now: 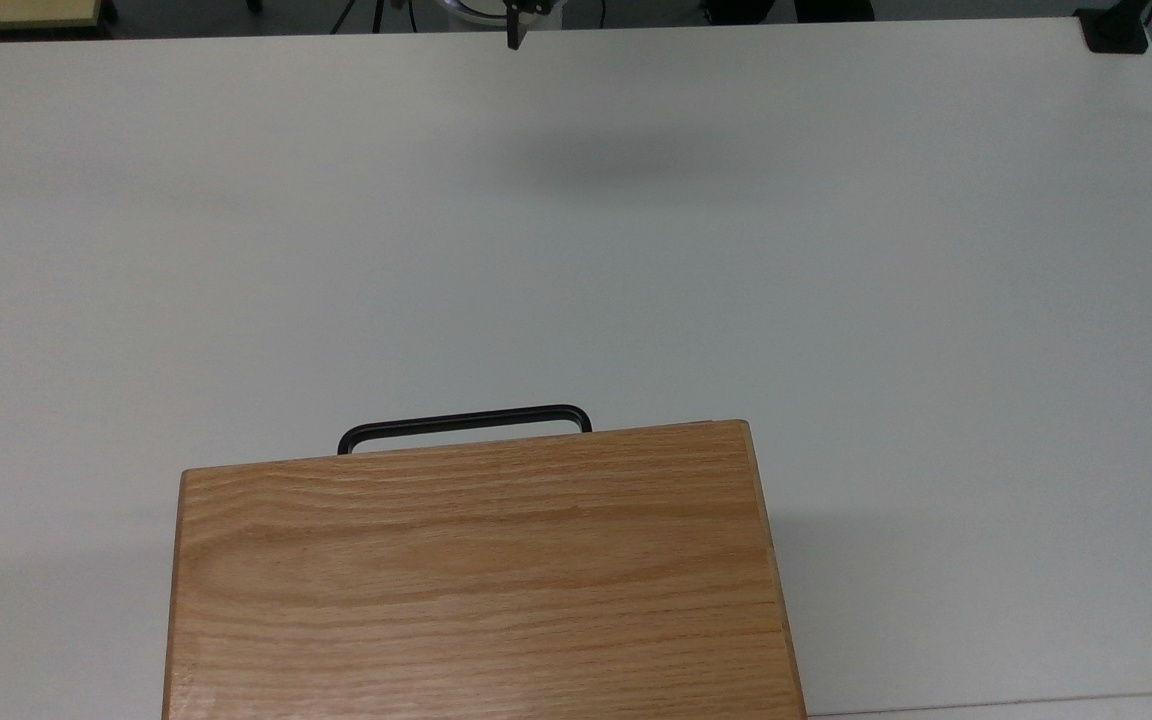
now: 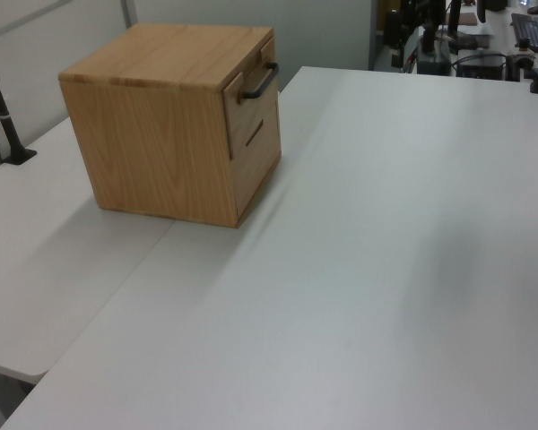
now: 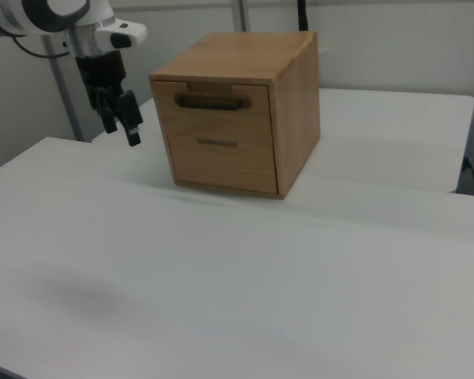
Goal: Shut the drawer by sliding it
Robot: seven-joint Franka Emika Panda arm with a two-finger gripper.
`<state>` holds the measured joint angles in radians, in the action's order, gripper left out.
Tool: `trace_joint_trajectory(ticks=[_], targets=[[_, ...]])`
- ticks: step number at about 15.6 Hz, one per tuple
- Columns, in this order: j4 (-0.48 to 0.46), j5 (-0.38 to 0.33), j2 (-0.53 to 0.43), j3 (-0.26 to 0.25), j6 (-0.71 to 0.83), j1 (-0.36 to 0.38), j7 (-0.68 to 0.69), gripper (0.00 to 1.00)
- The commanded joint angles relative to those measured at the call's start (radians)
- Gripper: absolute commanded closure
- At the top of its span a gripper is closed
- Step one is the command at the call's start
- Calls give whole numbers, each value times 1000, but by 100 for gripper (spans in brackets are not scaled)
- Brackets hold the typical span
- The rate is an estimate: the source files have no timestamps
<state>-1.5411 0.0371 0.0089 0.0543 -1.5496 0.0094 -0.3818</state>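
oak drawer flush in cabinet, end effector well apart

My arm reaches in from the right view's upper left corner, its white last link with a grey band ending in a white flange. Below that flange my black wrist block points downward, and my pincer hangs from it, tilted a little toward the right view's right, in the air with nothing between its fingers. In the top view one dark fingertip pokes in at the upper edge, pointing down the frame.
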Motion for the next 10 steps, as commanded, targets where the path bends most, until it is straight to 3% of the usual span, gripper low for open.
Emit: trace_joint_trajectory(ticks=[1, 10], targets=[[-16, 3, -12, -50, -38, 14, 260, 0], [-16, 1, -13, -59, -61, 14, 391, 0]])
